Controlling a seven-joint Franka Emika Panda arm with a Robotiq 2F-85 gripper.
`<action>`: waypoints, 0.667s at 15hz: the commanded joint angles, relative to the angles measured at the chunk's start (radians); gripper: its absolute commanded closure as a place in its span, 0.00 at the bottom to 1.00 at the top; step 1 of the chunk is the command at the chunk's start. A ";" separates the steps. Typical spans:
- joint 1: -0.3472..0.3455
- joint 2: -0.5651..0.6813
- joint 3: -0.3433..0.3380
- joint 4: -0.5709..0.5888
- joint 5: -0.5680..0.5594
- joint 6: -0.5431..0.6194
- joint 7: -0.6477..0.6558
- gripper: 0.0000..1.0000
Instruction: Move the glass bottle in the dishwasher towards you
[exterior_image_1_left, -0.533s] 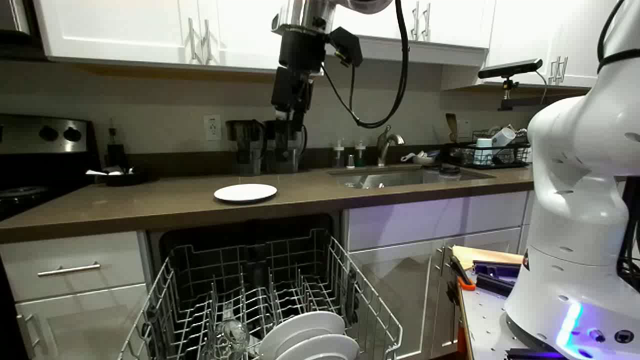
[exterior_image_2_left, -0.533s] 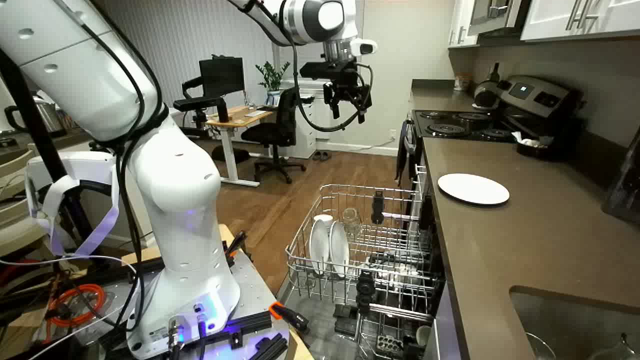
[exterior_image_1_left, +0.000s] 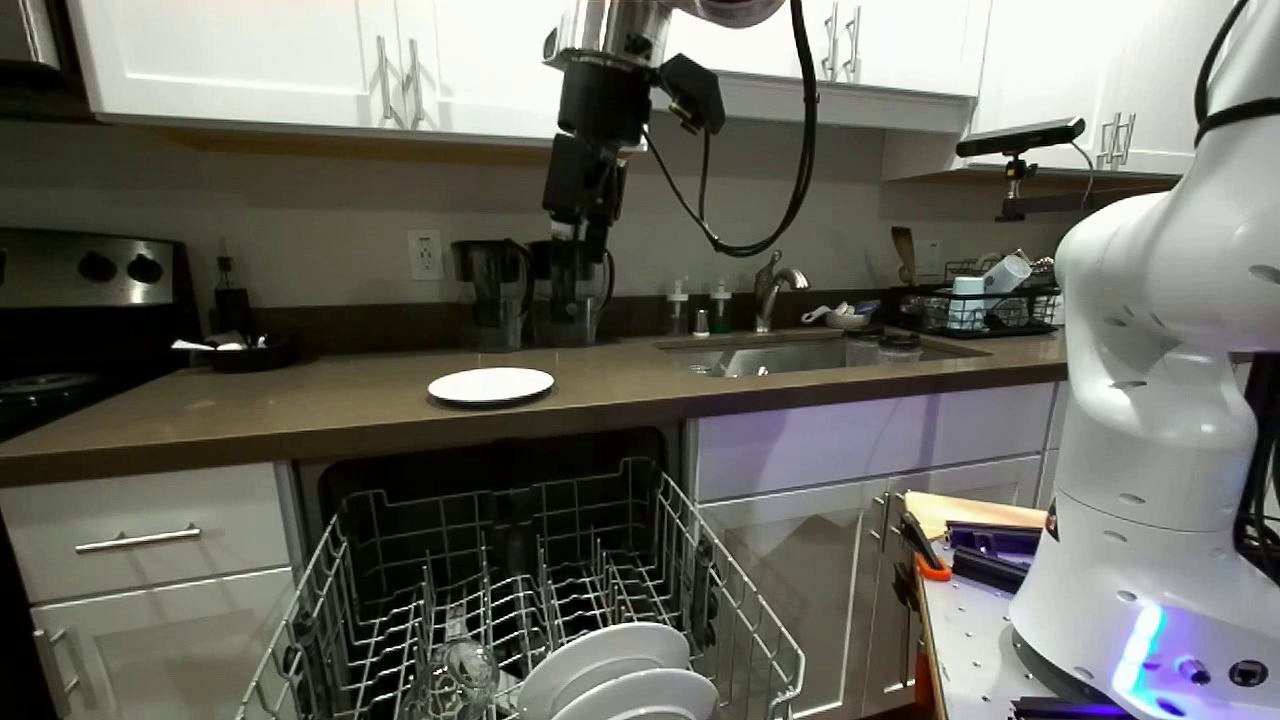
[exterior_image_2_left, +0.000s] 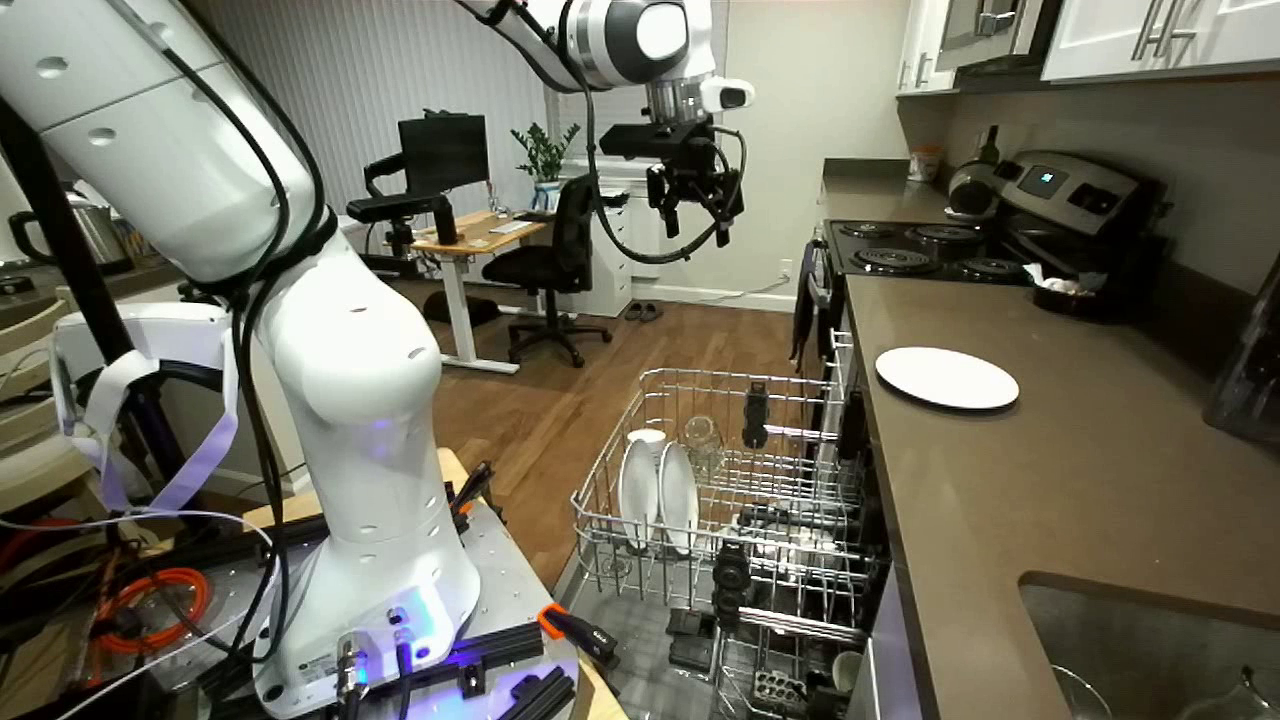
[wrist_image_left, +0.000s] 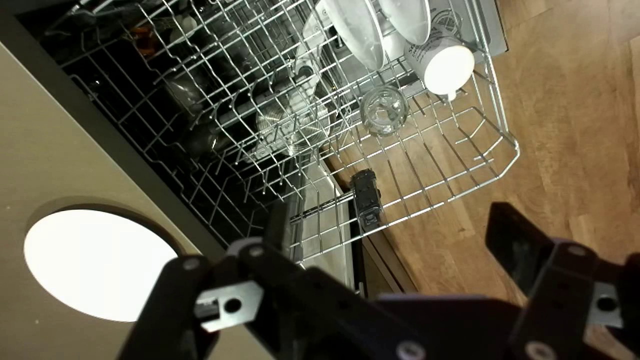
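Where the gripper (wrist_image_left: 387, 217) hangs: up high, pointing down, well above the wire rack (exterior_image_1_left: 590, 580); black fingers (wrist_image_left: 517, 245) set wide apart, seen best in wrist view.
Glass bottle (wrist_image_left: 384, 111): clear, in the rack, round end showing in wrist view; just beside a white cup (wrist_image_left: 448, 70), nr 2 rack plates (exterior_image_2_left: 680, 485), well apart from the fingers. Outline partly lost among wires in both exterior views.
Dishwasher (exterior_image_1_left: 440, 462): dark inside, under the brown counter (exterior_image_2_left: 980, 480), rack out in front.
Rack plates: white, standing on edge side by side, cup next to them.
Cup: print on side, too small to read.
Counter: 1 white plate (exterior_image_2_left: 947, 378), lying flat.
Arm (exterior_image_2_left: 355, 345): white, base (exterior_image_2_left: 375, 570) lit blue.
Stove (exterior_image_2_left: 900, 242): black w/ 4 coil burners, beyond the white plate in an exterior view.
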 joint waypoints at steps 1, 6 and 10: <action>0.002 0.000 -0.001 0.002 -0.001 -0.003 0.001 0.00; 0.007 0.033 0.015 0.016 -0.012 0.011 0.011 0.00; 0.028 0.115 0.042 0.037 0.002 0.063 0.022 0.00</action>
